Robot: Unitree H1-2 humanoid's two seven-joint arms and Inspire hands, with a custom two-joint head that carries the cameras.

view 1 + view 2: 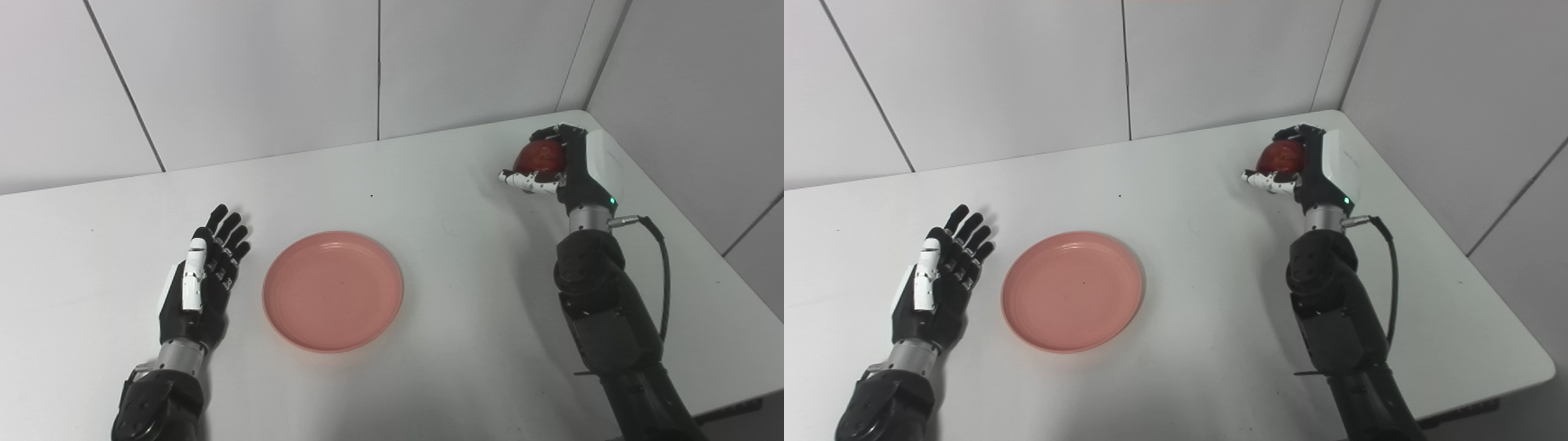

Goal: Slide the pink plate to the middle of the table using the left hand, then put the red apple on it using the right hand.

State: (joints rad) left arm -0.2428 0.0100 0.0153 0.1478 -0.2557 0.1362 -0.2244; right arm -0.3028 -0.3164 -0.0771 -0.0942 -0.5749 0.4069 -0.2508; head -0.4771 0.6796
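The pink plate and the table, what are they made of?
The pink plate looks like plastic: one even matte colour, thin rim, soft moulded rings, only a dull sheen. The table seems to be a smooth white laminate or painted board, flat and faintly glossy. I can't tell for certain from looks.

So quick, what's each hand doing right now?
Left hand: open, holding nothing, beside the plate.
Right hand: shut on the apple.
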